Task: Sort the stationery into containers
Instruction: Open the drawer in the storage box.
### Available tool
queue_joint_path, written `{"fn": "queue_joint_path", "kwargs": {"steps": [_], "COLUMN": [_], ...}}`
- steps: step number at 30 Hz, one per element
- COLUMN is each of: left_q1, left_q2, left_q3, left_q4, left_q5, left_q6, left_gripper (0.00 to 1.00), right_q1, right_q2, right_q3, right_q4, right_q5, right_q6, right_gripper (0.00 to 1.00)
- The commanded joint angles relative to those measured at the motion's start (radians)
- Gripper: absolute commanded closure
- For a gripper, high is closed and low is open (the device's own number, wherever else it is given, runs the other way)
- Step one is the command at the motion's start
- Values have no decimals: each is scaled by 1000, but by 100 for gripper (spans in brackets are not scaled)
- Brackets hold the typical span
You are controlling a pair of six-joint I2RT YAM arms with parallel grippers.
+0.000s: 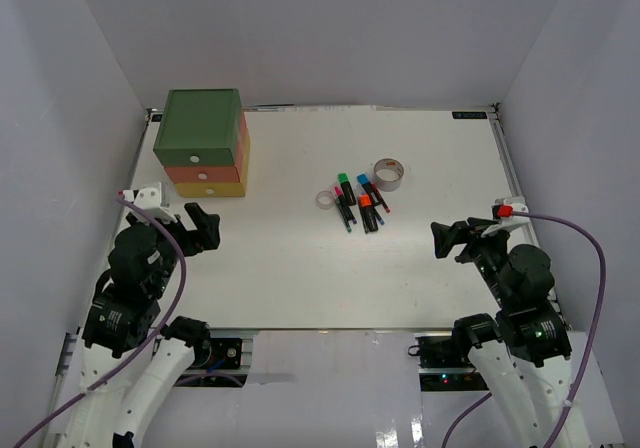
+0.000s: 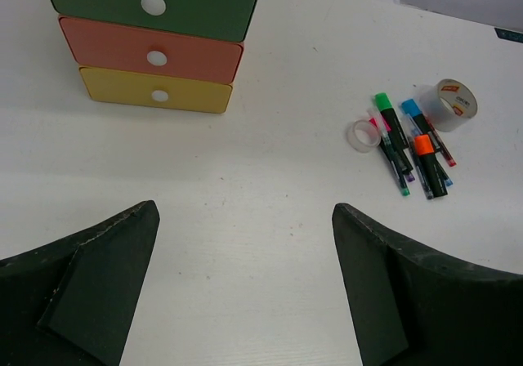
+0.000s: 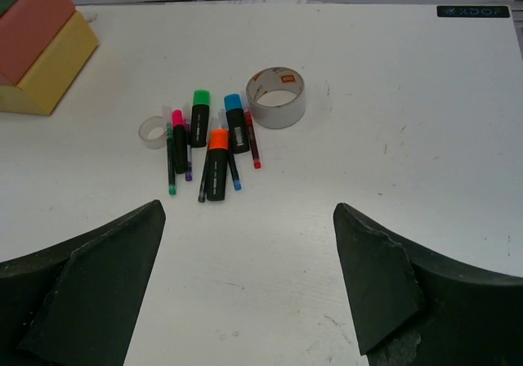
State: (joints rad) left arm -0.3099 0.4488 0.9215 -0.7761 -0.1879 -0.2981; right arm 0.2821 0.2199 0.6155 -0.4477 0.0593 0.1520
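The stationery lies in a heap mid-table: markers with green, blue, orange and pink caps, thin pens, a grey tape roll and a small clear tape ring. The containers form a stacked chest at the back left, its green, orange and yellow drawers all pushed in. My left gripper hovers open in front of the chest. My right gripper stands open to the right of the heap. Neither holds anything.
White walls enclose the table on three sides. A raised rail runs along the right edge. Purple cables trail from both arms near the front.
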Motion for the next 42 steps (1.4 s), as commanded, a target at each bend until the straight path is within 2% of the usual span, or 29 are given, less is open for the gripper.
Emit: {"fn": "queue_joint_path", "kwargs": {"steps": [1, 11, 14, 17, 23, 30, 35, 42], "left_q1": [-1, -1, 3, 35, 179, 247, 281, 350], "left_q2": [43, 252, 315, 404, 504, 594, 672, 705], "left_q3": [-32, -61, -47, -7, 26, 7, 17, 13], "left_q4": [66, 294, 381, 420, 475, 586, 633, 707], "left_q5": [-70, -194, -237, -202, -67, 5, 27, 163], "left_q6": [-19, 88, 120, 131, 100, 177, 292, 340], "left_gripper": [2, 4, 9, 11, 14, 24, 27, 34], "right_q1": [3, 3, 3, 3, 3, 3, 6, 23], "right_q2": [58, 294, 328, 319, 210, 236, 234, 243], "right_q3": [64, 119, 118, 69, -62, -46, -52, -57], "right_q4": [15, 21, 47, 124, 296, 244, 245, 251], "right_q5": [-68, -269, -268, -297, -349, -443, -481, -489], "right_q6": [21, -22, 58, 98, 15, -15, -15, -42], "right_gripper": [10, 10, 10, 10, 10, 10, 10, 10]}}
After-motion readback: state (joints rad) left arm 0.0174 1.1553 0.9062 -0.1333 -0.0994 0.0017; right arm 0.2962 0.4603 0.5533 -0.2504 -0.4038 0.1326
